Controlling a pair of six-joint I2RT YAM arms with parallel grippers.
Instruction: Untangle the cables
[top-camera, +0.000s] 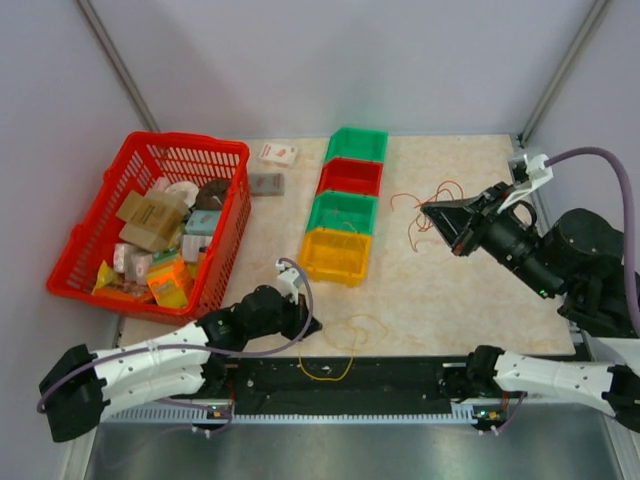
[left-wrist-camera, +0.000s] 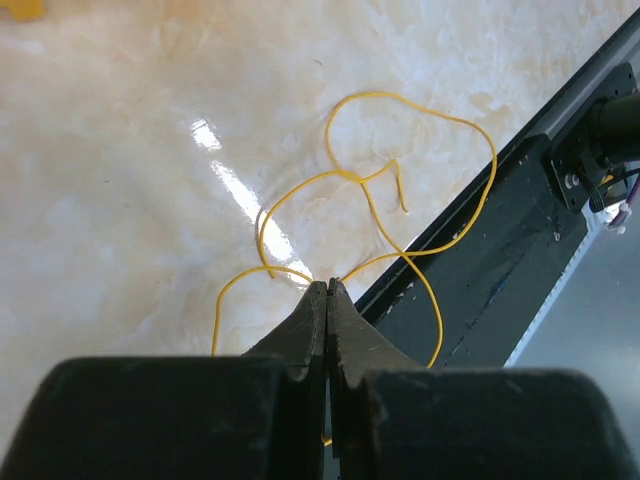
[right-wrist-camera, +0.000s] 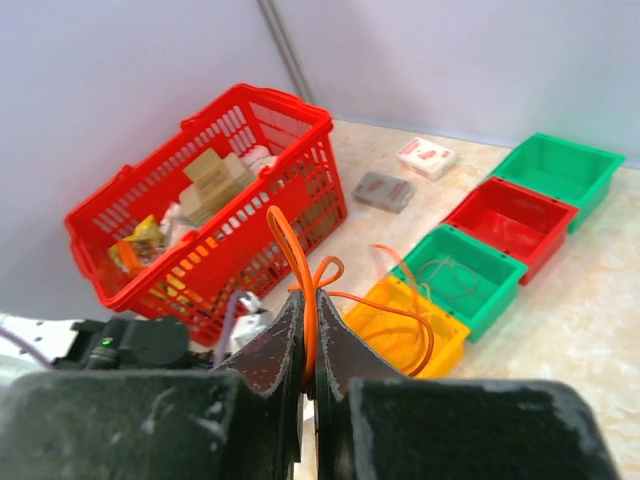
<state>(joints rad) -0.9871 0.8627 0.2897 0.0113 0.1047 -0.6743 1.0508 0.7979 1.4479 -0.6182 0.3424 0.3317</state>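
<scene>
A thin yellow cable (left-wrist-camera: 495, 175) lies in loose loops on the marble table and over the black strip at the near edge; it also shows in the top view (top-camera: 360, 318). My left gripper (left-wrist-camera: 327, 285) is low on the table (top-camera: 315, 326), its jaws pressed together on this yellow cable at the tips. My right gripper (right-wrist-camera: 310, 295) is raised at the right (top-camera: 425, 208), shut on an orange cable (right-wrist-camera: 283, 240) whose loops stick up from the jaws. More thin orange-red strands (top-camera: 443, 187) hang and lie around it.
A red basket (top-camera: 190, 142) full of packets stands at the left. A row of small bins runs down the middle: green (top-camera: 357, 132), red (top-camera: 349, 163), green (top-camera: 340, 196), yellow (top-camera: 332, 270). Two small packets (top-camera: 278, 153) lie beside them. A black strip (top-camera: 400, 385) borders the near edge.
</scene>
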